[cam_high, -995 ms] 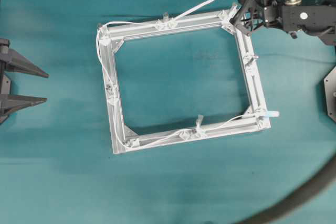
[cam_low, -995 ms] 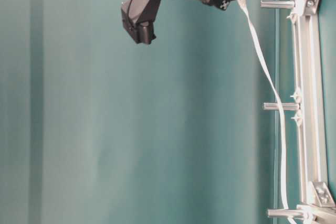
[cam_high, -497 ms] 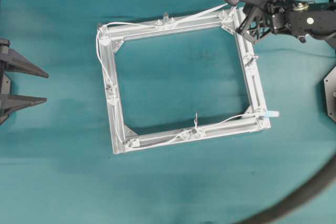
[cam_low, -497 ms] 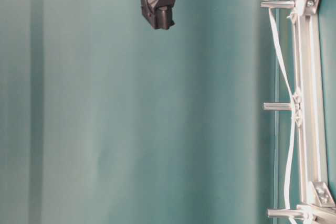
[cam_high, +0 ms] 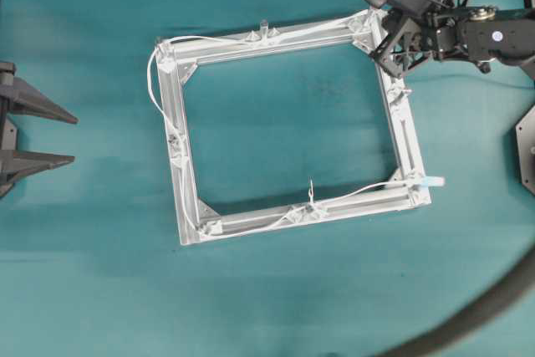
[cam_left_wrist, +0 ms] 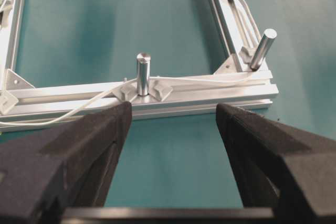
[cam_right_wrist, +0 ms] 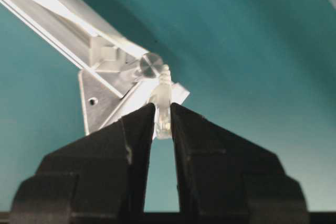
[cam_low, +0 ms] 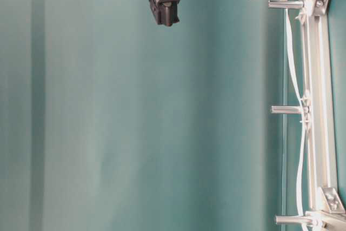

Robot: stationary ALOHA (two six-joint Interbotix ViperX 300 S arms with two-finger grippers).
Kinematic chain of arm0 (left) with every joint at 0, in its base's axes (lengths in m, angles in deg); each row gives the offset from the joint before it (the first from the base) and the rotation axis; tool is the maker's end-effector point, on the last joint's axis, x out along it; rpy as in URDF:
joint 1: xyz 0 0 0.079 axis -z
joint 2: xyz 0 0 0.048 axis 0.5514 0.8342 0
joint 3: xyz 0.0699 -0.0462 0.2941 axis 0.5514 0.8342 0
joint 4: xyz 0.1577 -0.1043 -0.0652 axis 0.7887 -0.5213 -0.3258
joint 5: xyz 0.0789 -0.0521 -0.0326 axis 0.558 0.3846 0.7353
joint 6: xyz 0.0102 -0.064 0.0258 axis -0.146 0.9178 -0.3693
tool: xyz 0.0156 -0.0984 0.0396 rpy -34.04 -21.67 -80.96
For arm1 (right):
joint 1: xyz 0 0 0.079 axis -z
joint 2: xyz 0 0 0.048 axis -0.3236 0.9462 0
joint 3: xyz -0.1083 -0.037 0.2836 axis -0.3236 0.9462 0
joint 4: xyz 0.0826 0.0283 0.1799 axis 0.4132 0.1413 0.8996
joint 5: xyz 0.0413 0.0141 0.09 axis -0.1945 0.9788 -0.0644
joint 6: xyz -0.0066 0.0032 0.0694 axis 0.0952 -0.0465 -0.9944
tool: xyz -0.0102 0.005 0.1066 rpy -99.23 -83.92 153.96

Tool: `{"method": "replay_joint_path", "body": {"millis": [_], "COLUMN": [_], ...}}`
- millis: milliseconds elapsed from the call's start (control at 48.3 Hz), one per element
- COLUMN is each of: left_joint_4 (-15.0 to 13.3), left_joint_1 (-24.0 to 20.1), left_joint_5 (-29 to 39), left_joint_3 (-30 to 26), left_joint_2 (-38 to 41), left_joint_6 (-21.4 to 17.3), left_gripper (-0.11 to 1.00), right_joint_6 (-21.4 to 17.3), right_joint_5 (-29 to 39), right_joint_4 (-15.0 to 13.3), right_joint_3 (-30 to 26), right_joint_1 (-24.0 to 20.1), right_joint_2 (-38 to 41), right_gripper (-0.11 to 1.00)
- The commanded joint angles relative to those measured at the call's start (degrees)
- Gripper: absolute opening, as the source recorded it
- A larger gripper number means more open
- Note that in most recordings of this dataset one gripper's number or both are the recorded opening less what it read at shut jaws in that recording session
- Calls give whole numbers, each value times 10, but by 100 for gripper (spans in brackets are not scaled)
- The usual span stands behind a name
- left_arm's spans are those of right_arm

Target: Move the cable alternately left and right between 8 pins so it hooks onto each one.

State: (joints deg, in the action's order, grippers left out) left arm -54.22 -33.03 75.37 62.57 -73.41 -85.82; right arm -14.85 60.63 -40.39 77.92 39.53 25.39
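Two hands share the scene. At the far left edge of the overhead view the left hand (cam_high: pixel 38 133) sits well apart from the frame, its fingers spread wide with nothing between them; its own camera looks across at one frame rail and an upright pin (cam_left_wrist: pixel 143 74) with the cord passing beside its base.

Moving right, the square aluminium frame (cam_high: pixel 186 198) lies flat on the teal desk (cam_high: pixel 100 290). The cable (cam_high: pixel 153 94) runs around it: a slack loop bulges outward at the left rail, the line follows the bottom rail to its light-blue plug (cam_high: pixel 431 181) jutting past the lower right corner, and along the top rail it runs nearly straight toward the upper right corner.

There the right hand (cam_high: pixel 386 33) is clamped on the free end of the cable, a clear ribbed tip pinched between its pads just beside the corner pin (cam_right_wrist: pixel 151 65).

By the look of it the cord is light, thin and limp, so it will sag or slip off a pin unless kept taut. Holding it near the end, as now, seems best; the clear tip looks smooth and could slide from the pads under a hard pull.
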Motion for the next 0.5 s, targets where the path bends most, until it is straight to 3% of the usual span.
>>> {"method": "replay_joint_path", "body": {"millis": [0,290,477], "left_joint_4": [1,1,1], "left_joint_1": [2,2,2], "left_joint_5": [-3,-3,-3], "left_joint_3": [-6,-6,-6], "left_joint_2": [4,4,4], "left_joint_6": [3,3,3], "left_gripper": [75,75,75], "right_joint_6": [-1,-2,-2], "right_joint_5": [-6,-14,-65], "right_joint_4": [18,108,173], "right_joint_3": [0,7,11], "right_joint_1": [-4,-19,-20], "right_joint_2": [-13,-25,-25], "right_gripper": [14,14,14]}}
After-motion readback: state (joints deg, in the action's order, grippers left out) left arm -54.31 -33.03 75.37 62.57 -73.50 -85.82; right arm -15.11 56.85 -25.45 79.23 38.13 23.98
